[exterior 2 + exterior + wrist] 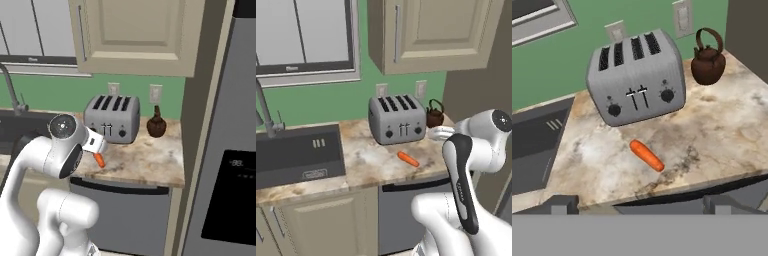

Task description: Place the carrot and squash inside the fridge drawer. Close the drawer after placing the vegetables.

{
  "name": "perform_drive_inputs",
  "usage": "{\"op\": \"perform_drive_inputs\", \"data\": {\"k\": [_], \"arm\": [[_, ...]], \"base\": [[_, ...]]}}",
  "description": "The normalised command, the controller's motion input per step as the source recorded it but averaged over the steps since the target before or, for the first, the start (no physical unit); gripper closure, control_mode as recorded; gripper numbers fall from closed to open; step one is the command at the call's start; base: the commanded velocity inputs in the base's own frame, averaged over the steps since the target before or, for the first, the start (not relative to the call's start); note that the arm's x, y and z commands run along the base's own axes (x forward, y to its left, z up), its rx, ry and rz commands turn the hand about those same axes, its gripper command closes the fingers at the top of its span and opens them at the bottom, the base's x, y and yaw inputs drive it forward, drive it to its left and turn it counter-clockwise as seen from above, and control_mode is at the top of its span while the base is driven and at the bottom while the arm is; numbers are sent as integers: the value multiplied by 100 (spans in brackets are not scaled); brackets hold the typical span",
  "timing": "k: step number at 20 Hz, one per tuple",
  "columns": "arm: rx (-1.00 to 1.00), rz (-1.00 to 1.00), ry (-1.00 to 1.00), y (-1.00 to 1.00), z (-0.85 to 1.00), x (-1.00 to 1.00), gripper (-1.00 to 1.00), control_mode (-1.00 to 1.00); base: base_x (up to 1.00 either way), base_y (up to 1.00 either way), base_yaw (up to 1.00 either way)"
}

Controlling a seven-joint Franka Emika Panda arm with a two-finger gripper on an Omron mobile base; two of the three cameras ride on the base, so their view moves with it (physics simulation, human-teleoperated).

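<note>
Fingertips (564, 204) spread wide and empty, poised above the counter (722, 135) front edge, near side of the carrot (646, 155) lying loose before the toaster (637, 77); risk: round carrot rolling aside if pinched off-centre.

Bare counter (722, 135) surrounds the carrot (646, 155) in front and right; the toaster (637, 75) blocks the far side, kettle (708, 62) far right, seemingly clear.

The carrot (100, 160) lies on the counter (145, 162) before the toaster (112, 119).
</note>
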Motion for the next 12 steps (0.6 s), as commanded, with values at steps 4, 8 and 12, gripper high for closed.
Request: {"op": "perform_drive_inputs", "data": {"k": [4,8,12], "arm": [[0,0,0,0,0,0,-100,100],[-1,2,0,2,-11,0,-100,-100],[-17,0,23,19,-59,53,-100,-100]], "base": [[33,1,32],[2,-5,11],[0,0,0]]}}
